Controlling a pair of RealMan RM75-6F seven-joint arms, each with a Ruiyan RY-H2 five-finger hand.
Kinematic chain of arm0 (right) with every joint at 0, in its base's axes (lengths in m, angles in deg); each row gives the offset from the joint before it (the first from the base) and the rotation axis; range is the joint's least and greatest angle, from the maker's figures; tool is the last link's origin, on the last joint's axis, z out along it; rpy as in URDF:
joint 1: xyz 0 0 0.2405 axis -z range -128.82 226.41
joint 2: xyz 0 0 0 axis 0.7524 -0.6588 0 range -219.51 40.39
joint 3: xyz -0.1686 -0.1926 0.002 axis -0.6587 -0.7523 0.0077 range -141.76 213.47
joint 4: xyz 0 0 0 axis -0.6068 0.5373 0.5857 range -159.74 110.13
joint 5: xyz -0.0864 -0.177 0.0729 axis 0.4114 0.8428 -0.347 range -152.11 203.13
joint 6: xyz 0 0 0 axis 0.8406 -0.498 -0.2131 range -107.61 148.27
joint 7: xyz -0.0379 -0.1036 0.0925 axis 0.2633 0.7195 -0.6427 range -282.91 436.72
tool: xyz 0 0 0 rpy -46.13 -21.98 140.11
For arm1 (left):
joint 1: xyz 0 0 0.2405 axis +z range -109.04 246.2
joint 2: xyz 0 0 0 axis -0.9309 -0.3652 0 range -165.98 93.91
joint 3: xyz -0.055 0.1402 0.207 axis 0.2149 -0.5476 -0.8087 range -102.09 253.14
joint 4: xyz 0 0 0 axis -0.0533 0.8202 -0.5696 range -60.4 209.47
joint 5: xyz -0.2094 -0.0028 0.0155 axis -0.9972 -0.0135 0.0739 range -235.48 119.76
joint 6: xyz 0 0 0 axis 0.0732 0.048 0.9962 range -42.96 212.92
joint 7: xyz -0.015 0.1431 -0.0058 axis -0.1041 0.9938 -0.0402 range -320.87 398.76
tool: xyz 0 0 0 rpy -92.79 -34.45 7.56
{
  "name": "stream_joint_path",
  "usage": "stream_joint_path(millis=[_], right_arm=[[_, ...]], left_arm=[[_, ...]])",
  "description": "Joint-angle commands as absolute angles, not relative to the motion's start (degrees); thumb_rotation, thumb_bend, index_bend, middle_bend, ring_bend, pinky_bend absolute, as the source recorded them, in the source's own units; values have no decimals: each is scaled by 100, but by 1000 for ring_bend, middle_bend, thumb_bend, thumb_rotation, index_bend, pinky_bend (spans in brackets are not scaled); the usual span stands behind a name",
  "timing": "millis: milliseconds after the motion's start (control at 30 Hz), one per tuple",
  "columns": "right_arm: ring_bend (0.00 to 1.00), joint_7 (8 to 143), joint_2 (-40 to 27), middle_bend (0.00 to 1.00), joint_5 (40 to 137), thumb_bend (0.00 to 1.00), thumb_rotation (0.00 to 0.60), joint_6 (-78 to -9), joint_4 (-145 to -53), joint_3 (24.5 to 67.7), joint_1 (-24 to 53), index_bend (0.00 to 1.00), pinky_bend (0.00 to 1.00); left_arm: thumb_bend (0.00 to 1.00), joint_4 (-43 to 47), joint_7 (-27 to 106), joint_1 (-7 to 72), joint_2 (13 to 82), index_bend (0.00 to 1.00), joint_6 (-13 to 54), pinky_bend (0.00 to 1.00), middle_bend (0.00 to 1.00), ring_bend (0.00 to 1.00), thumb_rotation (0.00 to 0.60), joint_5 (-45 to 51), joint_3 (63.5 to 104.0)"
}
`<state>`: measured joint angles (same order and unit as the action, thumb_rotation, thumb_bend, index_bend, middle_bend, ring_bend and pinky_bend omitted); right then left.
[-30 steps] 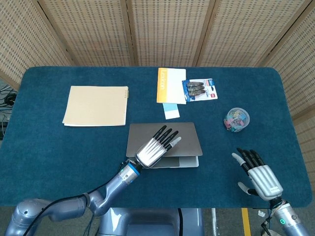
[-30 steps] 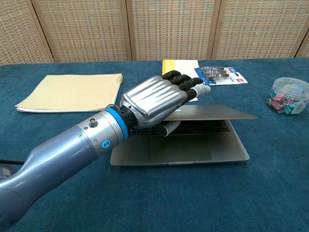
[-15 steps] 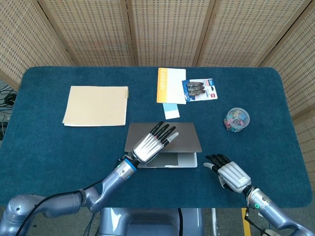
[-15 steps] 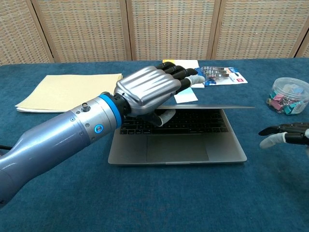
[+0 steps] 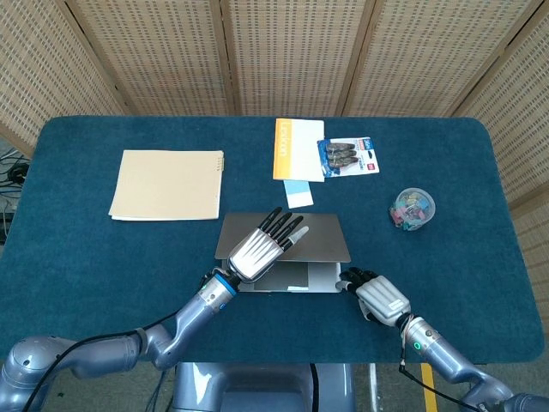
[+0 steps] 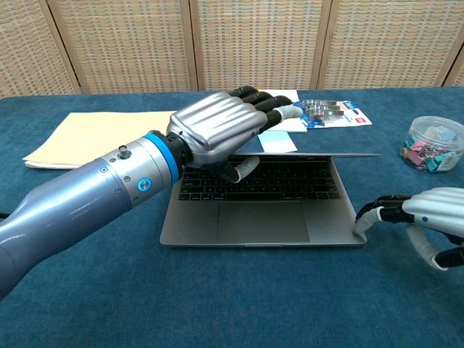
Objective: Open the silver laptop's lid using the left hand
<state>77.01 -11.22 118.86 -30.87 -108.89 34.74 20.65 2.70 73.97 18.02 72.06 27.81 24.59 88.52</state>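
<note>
Nearest the robot, the right hand (image 6: 428,221) lay low on the dark blue felt-covered table (image 5: 86,257), its fingers curled downward with their tips touching the front right corner of the base of the slim silver laptop (image 6: 261,217); it appeared to pin that corner rather than grasp anything. The laptop sat near the middle of the table's front half, its lid (image 5: 330,239) partly raised and the black keyboard exposed in the chest view. The left hand (image 6: 217,134) reached in from the left over the keyboard, fingers extended along the top of the lid and the thumb tucked beneath its front edge, so the lid's left portion was pinched between them. The lid was probably thin, stiff and smooth metal, light but resisted by a firm hinge, so the base would tend to lift or slide on the felt unless held down. A hold near the middle of the front edge would likely twist the panel less than one off to the side, and the screen face beneath was best spared hard pressure. Beyond the laptop lay a small pale blue card (image 5: 300,194), a yellow and white booklet (image 5: 289,148) and a blister pack of clips (image 5: 347,157). Farther left rested a tan paper folder (image 5: 167,184), and to the right stood a clear round tub of coloured clips (image 5: 413,209).
</note>
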Motion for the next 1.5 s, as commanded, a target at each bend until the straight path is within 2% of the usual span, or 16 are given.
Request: stream_joint_path(millis=[33,567,1033,1500], right_arm=[[118,7857,-1114,164,11885,1000,600,-3132,-10982,3503,2017,204,228],[127,8605,-871,171,11429,1000,600,-2954,-11241,3580,1825,226,242],[127,9087,-715,182,11228,1000,600,-2790,-11197,3455,1704,240,242],[130,9403,-797,189,11235,1000,600,-2656,-11439,3368,1504,247,242]], left_arm=[[552,259,7405,1788,7188,0,2766,0,0,0,600,2460,8837],[554,221,7303,1740,7120,0,2702,0,0,0,600,2353,8794],[554,111,7185,1683,6893,0,2679,0,0,0,600,2292,8824],[551,158,7529,1235,6672,0,2881,0,0,0,600,1731,9488]])
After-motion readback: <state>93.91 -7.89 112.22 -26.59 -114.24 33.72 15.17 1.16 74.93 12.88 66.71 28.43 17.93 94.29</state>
